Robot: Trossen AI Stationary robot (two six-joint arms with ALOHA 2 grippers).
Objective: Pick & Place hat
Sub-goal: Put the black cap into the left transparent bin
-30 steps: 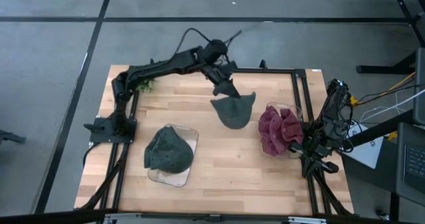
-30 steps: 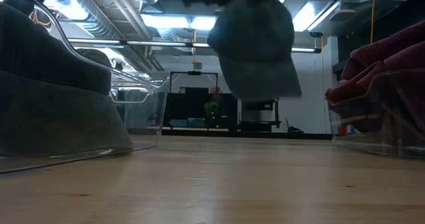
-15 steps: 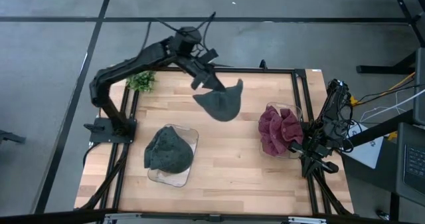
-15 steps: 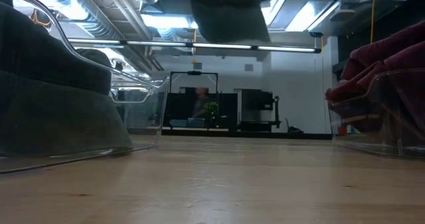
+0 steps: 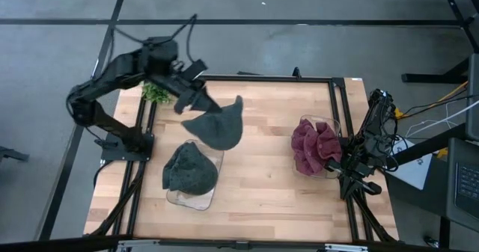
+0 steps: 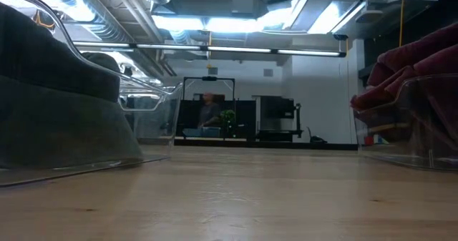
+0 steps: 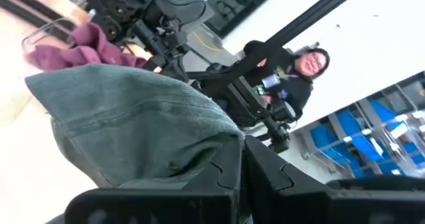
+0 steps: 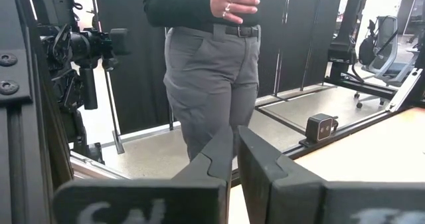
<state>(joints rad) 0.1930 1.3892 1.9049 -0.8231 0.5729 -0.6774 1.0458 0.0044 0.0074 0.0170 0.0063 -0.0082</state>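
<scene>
While left fingers [image 7: 229,174] pinch it, grey hat [image 5: 215,128] hangs above table [image 5: 262,170]

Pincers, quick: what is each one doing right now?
Left pincer: shut on the grey hat, held above the table.
Right pincer: shut, holding nothing.

A grey-green hat [image 5: 215,128] is hanging limp in the air, pinched at one edge by the left gripper [image 5: 187,100], above the tabletop's [image 5: 254,185] far left part, brim point tilting upward.
</scene>
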